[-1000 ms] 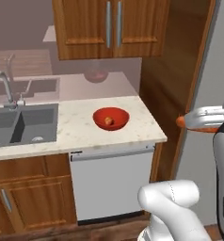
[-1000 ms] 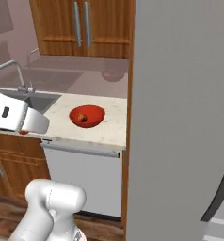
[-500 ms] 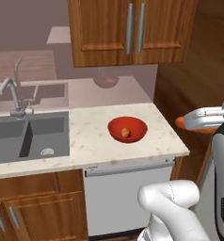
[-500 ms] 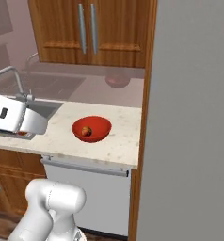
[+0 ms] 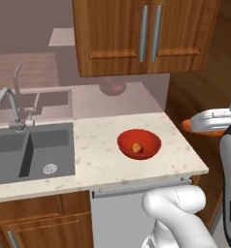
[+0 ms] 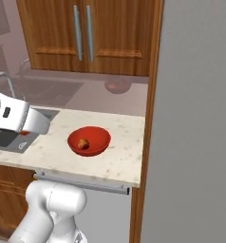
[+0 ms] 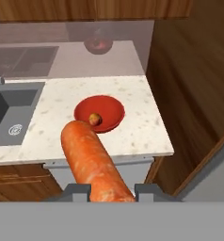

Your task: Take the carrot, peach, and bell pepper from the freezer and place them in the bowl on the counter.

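Carrot: the carrot (image 7: 92, 160) is a thick, bright orange tapered stick with a faintly ridged skin; in the hand view it juts out from between the finger tips, its rounded end pointing toward the bowl. In the left base view its orange tip (image 5: 187, 125) shows at the arm's end, off the counter's right edge.
Gripper: the gripper (image 7: 112, 192) is clenched on the carrot, one dark finger tip on either side of it.
Bowl: the bowl (image 5: 149, 139) is shallow, round, glossy red and plain, standing on the counter between the sink and the counter's right end.
Peach: the peach (image 5: 136, 147) is a small round yellowish-orange ball lying inside the bowl.
Counter: the counter (image 5: 103, 160) is beige speckled stone with a thin edge.
Freezer: the freezer (image 6: 195, 123) shows as a tall flat matte grey face just right of the counter in the right base view.
Sink: the sink (image 5: 20, 155) is a dark grey double basin sunk into the counter left of the bowl, with a curved metal faucet (image 5: 9, 104) behind it.
Cabinets: the upper cabinets (image 5: 137, 34) are brown grained wood with vertical steel bar handles.
Backsplash: a dim reddish mirror image of the bowl (image 5: 112, 88) lies on the glossy wall.
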Controlling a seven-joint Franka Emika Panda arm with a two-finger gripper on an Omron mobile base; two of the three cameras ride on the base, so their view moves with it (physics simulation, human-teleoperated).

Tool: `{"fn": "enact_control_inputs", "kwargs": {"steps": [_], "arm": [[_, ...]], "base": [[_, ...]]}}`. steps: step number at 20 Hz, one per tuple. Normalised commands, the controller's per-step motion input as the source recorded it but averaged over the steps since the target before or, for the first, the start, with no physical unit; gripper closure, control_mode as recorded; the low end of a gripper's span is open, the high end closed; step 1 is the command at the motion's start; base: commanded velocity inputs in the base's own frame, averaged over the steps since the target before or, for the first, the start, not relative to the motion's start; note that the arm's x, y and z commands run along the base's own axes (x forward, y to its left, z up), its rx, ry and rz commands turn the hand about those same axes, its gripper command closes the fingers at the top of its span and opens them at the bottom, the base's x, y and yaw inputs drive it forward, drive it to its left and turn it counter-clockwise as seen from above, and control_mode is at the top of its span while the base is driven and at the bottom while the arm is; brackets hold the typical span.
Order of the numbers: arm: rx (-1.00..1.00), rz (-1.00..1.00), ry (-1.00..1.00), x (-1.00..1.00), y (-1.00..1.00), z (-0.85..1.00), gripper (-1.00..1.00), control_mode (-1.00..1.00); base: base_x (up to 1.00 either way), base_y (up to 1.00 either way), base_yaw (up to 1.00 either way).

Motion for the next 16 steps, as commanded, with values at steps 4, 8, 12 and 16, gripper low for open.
{"fn": "enact_control_inputs", "kwargs": {"steps": [4, 8, 12, 16], "arm": [[0.00, 0.00, 0.00, 0.00, 0.00, 0.00, 1.00, 1.00], [0.00, 0.00, 0.00, 0.00, 0.00, 0.00, 1.00, 1.00], [0.00, 0.00, 0.00, 0.00, 0.00, 0.00, 1.00, 1.00], [0.00, 0.00, 0.00, 0.00, 0.00, 0.00, 1.00, 1.00]], "base": [[0.32, 0.47, 0.00], [0.36, 0.39, 0.00], [0.39, 0.24, 0.00], [0.36, 0.00, 0.00]]}}
